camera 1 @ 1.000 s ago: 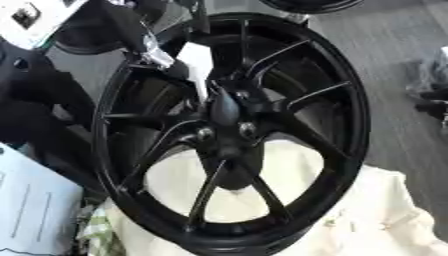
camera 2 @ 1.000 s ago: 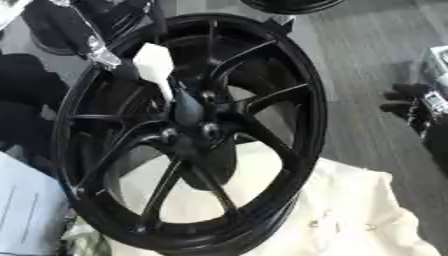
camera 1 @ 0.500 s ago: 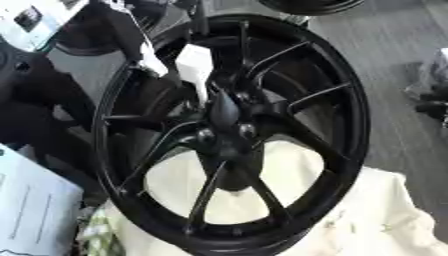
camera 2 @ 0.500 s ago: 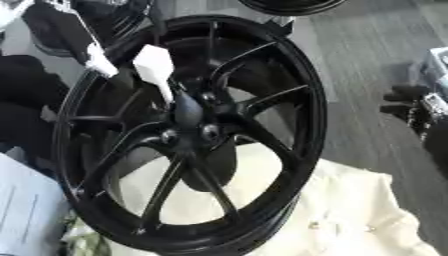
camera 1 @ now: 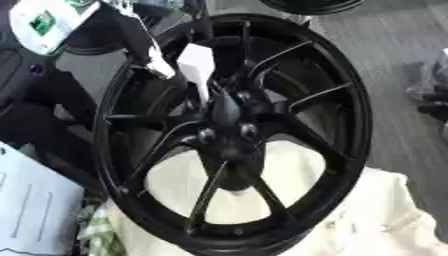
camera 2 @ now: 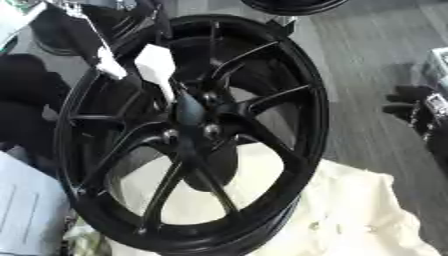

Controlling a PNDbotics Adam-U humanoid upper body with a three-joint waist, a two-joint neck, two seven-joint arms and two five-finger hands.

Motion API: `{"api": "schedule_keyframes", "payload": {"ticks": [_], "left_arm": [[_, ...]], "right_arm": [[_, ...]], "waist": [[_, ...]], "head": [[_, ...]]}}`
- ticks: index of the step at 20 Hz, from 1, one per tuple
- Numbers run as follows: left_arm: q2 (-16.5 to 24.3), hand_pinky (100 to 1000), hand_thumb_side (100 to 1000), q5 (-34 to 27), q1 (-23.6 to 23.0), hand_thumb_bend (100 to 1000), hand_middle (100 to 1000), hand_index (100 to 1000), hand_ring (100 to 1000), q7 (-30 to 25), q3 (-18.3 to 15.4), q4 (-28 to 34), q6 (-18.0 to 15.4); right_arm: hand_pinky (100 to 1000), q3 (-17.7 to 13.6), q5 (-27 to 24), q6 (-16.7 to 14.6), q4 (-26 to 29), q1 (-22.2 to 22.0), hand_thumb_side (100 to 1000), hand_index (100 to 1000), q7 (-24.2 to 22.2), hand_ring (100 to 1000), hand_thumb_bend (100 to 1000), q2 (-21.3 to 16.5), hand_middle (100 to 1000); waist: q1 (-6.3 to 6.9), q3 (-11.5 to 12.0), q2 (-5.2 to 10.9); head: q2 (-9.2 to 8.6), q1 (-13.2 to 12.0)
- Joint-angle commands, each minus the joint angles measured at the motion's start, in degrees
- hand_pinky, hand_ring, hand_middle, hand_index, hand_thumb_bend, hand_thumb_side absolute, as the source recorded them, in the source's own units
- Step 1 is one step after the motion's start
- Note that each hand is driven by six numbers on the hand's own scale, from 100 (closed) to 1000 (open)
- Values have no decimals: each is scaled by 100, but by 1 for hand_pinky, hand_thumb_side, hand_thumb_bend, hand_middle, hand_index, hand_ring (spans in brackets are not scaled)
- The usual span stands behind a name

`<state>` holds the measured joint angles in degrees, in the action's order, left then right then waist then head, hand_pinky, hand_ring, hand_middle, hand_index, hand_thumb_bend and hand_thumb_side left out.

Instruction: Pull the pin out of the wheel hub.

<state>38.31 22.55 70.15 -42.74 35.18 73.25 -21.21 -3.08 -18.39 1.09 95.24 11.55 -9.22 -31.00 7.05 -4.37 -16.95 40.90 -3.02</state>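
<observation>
Left hand (camera 1: 131, 35) reaches in from the upper left beside the white pin (camera 1: 198, 67), whose tip sits in the hub of the black wheel (camera 1: 229, 131). Whether its fingers grasp the pin I cannot tell. Next likely calls for drawing the pin straight out.

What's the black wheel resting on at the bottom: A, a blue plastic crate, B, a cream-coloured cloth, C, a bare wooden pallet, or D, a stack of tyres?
B: the lower rim of the wheel sits on a cream-coloured cloth, which also shows between the spokes.
</observation>
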Motion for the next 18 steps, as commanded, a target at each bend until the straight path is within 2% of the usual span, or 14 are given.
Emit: {"api": "schedule_keyframes", "payload": {"ticks": [1, 7, 14, 18], "left_arm": [[62, 899, 454, 70, 113, 616, 767, 827, 834, -922, -34, -20, -984], [29, 888, 383, -8, 112, 500, 733, 793, 818, -922, -54, -53, -959], [9, 863, 257, -163, 122, 469, 647, 679, 775, -922, -70, -4, -803], [3, 850, 229, -264, 109, 433, 602, 613, 751, -922, -58, 25, -739]], "right_arm": [[967, -10, 29, -10, 39, 45, 859, 843, -20, 785, 100, -142, 767], [967, -4, 31, -8, 37, 46, 860, 844, -29, 785, 100, -144, 768], [967, -5, 32, -8, 35, 47, 860, 844, -30, 785, 100, -143, 768], [967, -7, 29, -6, 36, 48, 861, 844, -30, 785, 100, -145, 768]], "waist": [[-57, 8, 90], [-58, 18, 93], [-58, 17, 92], [-58, 14, 92]], "head": [[-54, -41], [-57, -46], [-49, -52], [-49, -60]]}}
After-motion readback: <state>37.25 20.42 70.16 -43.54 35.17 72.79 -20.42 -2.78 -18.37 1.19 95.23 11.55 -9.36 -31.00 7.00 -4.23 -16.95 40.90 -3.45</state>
